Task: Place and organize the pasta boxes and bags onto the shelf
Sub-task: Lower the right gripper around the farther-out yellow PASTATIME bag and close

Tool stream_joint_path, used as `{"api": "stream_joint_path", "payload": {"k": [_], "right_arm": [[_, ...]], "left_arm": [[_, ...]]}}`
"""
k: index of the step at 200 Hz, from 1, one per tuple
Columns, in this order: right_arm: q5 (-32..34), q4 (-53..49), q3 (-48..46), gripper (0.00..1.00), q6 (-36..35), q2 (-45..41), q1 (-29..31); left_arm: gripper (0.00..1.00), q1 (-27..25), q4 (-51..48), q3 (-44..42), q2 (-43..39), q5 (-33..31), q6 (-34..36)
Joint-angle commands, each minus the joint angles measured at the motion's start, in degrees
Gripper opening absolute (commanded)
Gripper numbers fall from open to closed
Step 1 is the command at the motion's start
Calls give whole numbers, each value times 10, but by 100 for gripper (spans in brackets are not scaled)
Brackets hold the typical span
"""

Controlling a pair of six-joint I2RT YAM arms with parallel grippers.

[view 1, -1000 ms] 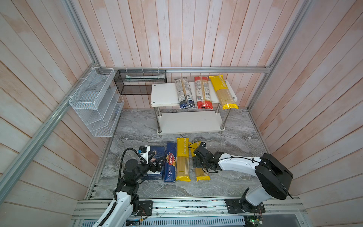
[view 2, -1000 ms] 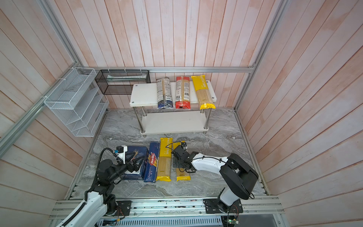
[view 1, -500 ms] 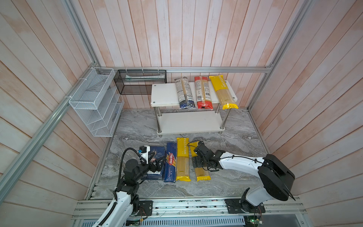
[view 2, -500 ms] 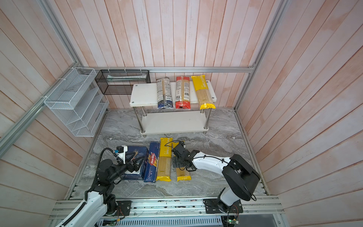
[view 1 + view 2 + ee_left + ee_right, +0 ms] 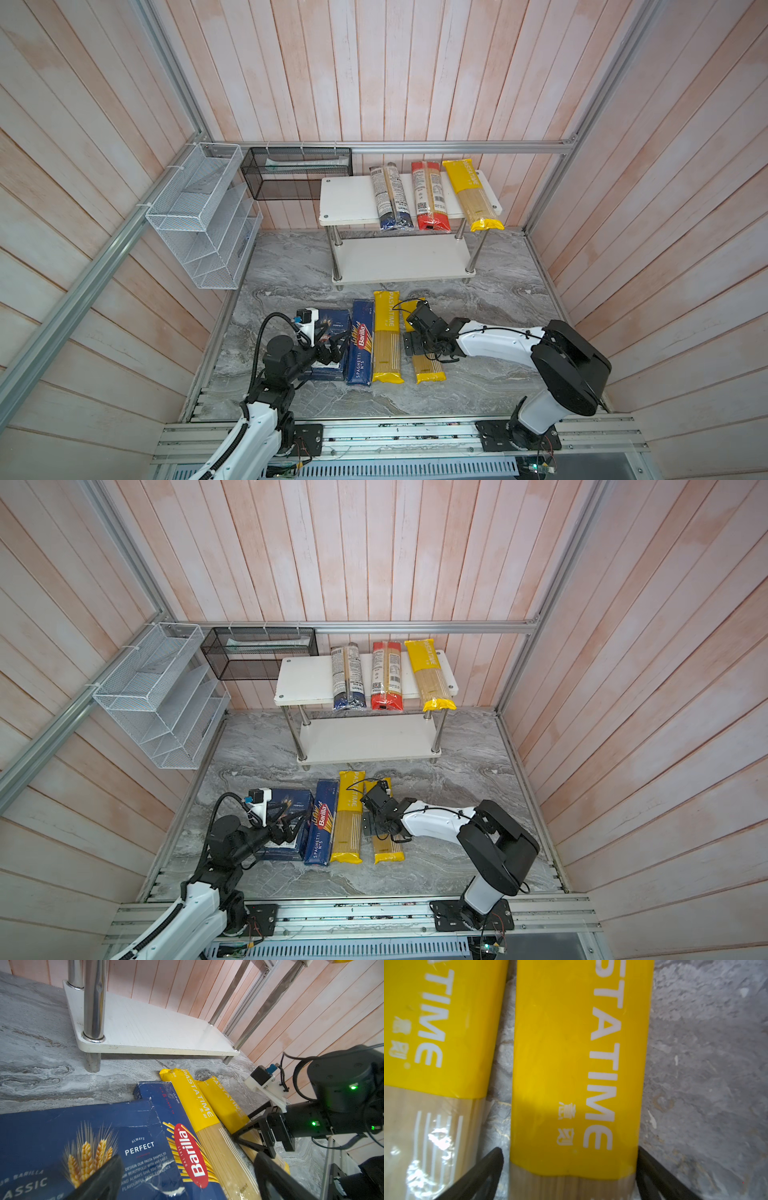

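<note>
My right gripper (image 5: 569, 1149) stands spread wide over the end yellow bag (image 5: 571, 1064). One of its fingers (image 5: 481, 1174) goes down each long side, where the yellow print gives way to the clear window. The pack nearly fills the space between them; whether either finger presses its edge I cannot tell. My left gripper (image 5: 188, 1156) is spread wide too and holds nothing. It hovers low above the wide Barilla box (image 5: 72, 1126) and the narrow spaghetti box (image 5: 158, 1101).

Only a thin strip of the marble table (image 5: 706, 1064) parts the end yellow bag from the second yellow bag (image 5: 436, 1022), so the finger on that side sits in a tight slot, while the other has bare marble beside it. In both top views the four packs lie in a row just in front of the shelf (image 5: 349, 199): wide box, narrow box, second yellow bag, end yellow bag. The shelf's lower board (image 5: 399, 262) is free, and so is the left part of the top board. On the right part a blue-clear bag (image 5: 390, 195), a red bag (image 5: 430, 195) and a third yellow bag (image 5: 473, 195) lie side by side, their ends overhanging the front edge.

Only the right wrist view shows the slot — from above, my own wrist hides those fingertips. The left wrist view adds my right gripper seen side-on, low against the bag
</note>
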Motion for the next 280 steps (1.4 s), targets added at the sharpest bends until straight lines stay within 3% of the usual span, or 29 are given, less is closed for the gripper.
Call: {"api": "stream_joint_path", "payload": {"k": [1,42,123,154,192,241,280], "right_arm": [[-5,2,-16,98,7,21,1],[-1,3,-28,95,23,29,1],[6,-9,-29,65,22,12,1],[6,-6,-27,59,22,3,1],[0,3,-36,38,23,-13,1],[8,5,-42,31,24,-50,1],[-10,31,-44,20,11,-85,2]], "left_arm": [[100,-1,14,5,-4,7,11],[100,-1,12,5,-7,5,10],[100,-1,11,4,-9,5,11],[100,-1,11,4,-11,4,10],[100,-1,11,4,-11,5,10],[100,-1,10,3,-14,5,11],[100,-2,10,3,-15,3,10]]}}
